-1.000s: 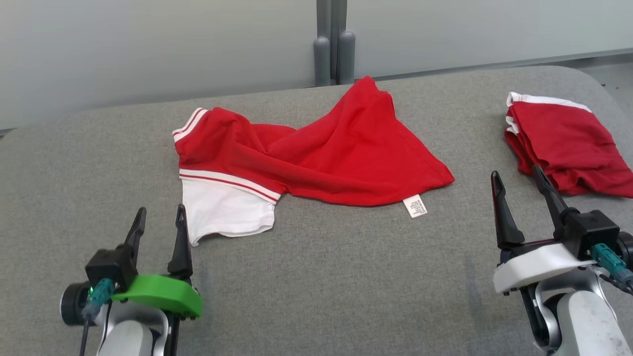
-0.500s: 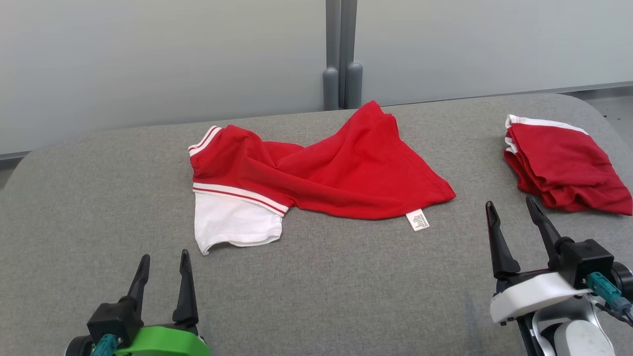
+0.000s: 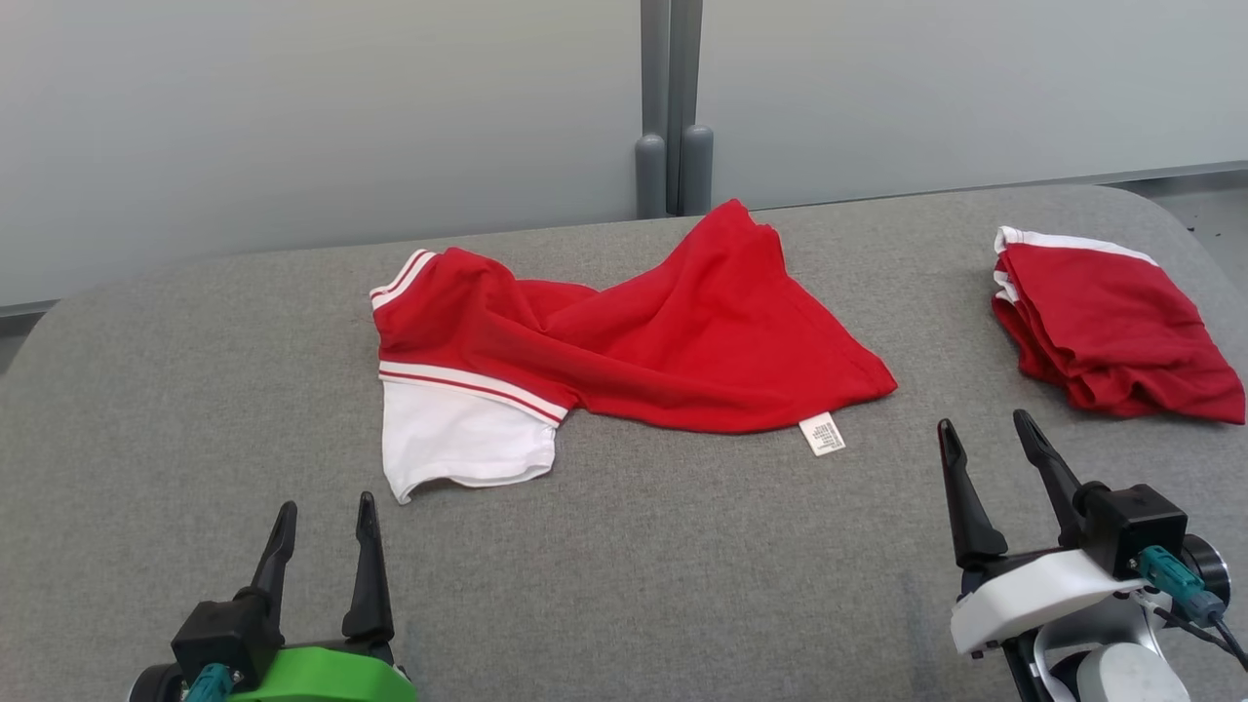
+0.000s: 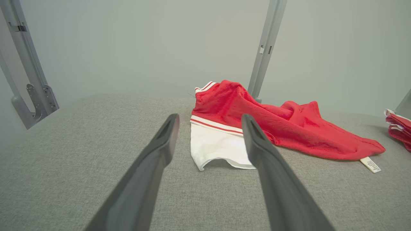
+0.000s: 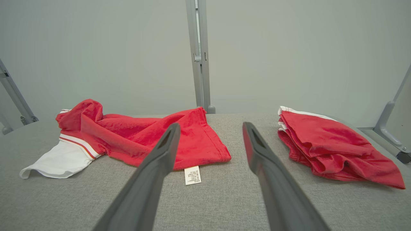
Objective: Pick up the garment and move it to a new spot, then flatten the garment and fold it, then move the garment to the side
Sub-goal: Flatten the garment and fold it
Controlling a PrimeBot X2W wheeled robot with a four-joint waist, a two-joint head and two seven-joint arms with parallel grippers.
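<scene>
At 7 o'clock in the head view, the left gripper (image 3: 326,505), mounted on a green bracket, hovers above the grey padded table (image 3: 624,585). Its two dark fingers (image 3: 369,575) are spread wide with nothing between them. Ahead of it, toward 12 o'clock, the garment (image 3: 682,331) lies crumpled across the middle of the table. It is a red shirt whose white sleeve (image 3: 458,444), edged with red-and-white stripes, forms its left end. The sleeve is the part nearest the left gripper, yet lies apart from it, and in the left wrist view it shows in the gap between the parted fingers. A white label (image 3: 822,434) sticks out from the red hem at the garment's near right corner. Behind the garment, at 12 o'clock, two grey posts (image 3: 673,166) rise against a pale wall (image 3: 292,127). At 4 o'clock the right gripper (image 3: 983,421), on a white bracket, stands likewise wide open and empty, clear of the cloth. Beyond it, at 2 o'clock, a folded red pile (image 3: 1102,331) with white trim rests near the table's right edge, well apart from the garment.
</scene>
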